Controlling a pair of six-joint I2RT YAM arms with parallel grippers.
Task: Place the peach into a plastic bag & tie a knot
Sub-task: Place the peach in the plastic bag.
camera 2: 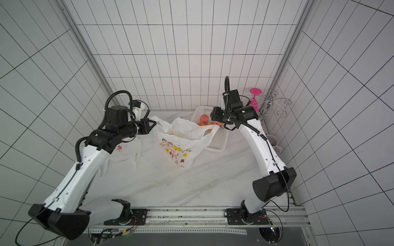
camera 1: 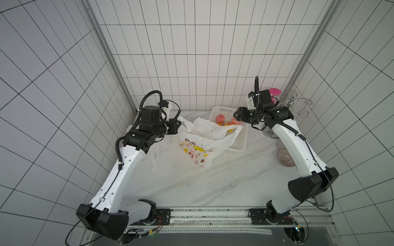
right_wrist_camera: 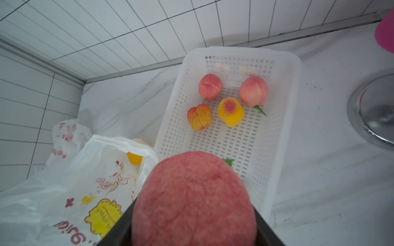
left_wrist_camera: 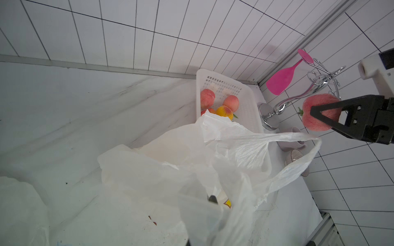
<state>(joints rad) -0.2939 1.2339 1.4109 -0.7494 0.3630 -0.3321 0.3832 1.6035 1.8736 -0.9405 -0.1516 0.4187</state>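
Right gripper (left_wrist_camera: 315, 112) is clamping the peach (right_wrist_camera: 194, 198) between its two black fingers, holding it clear of the table over the near end of the basket (right_wrist_camera: 283, 106), just beside the mouth of the plastic bag (camera 1: 200, 144). Left gripper (camera 1: 178, 125) is pinching shut on the bag's opposite rim, lifting that side so that the mouth is gaping upward.

Red lettering and a yellow cartoon patch are showing on the bag's side, but the crumpled film is distorting the letters beyond reading. Inside the bag a yellow fruit (right_wrist_camera: 134, 158) is lying, visible through the mouth. The white perforated basket is holding four other fruits: two pink peaches (right_wrist_camera: 210, 87) at its far end and two yellow-red peaches (right_wrist_camera: 230, 111) just nearer. A second bag (camera 2: 128, 149), carrying red print too small to read, is lying on the marble table (camera 1: 213, 187) under the left arm.
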